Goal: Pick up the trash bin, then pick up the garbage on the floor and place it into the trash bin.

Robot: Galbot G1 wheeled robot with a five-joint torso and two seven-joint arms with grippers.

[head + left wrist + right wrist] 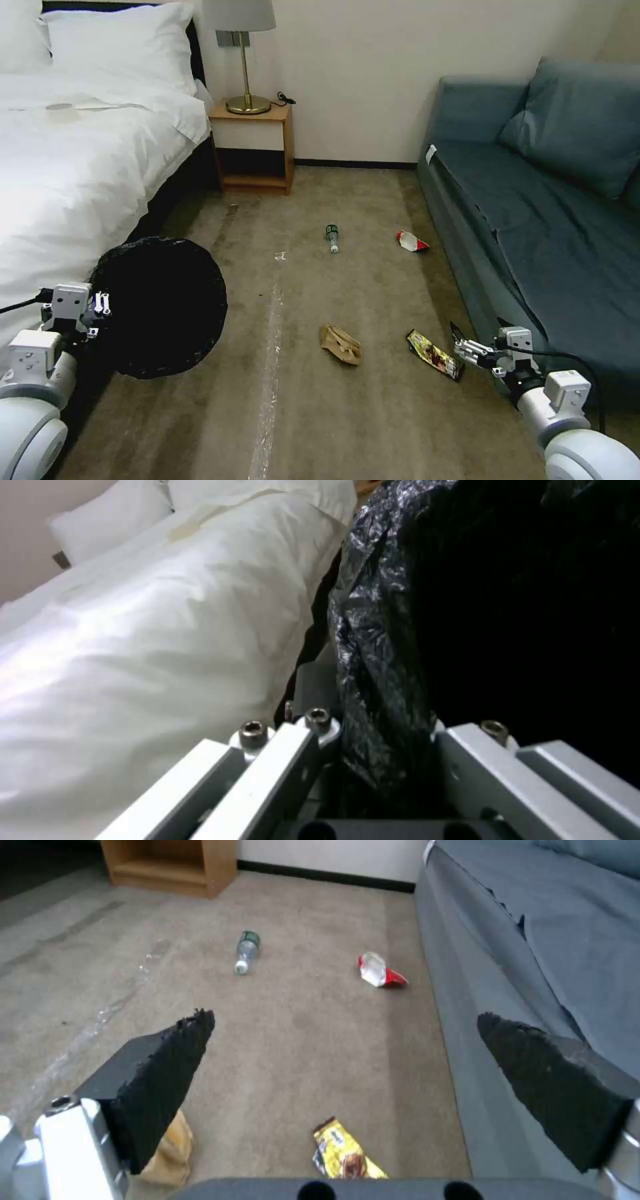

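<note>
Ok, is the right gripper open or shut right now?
Open. In the right wrist view its two black pads stand wide apart with bare carpet between them, nothing held; the right gripper hovers by the dark snack wrapper.

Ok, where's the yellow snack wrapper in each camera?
Head view: snack wrapper on the carpet, just ahead of the right gripper, beside the sofa.
Right wrist view: between the open fingers, close in.
Left wrist view: faces the bin and bed instead.
Shared landmark: the red-and-white wrapper by the sofa.

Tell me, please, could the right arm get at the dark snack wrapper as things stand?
Probably yes: the right gripper hangs open beside the dark snack wrapper, with bare carpet around it and nothing lying between; the sofa stands alongside.
</note>
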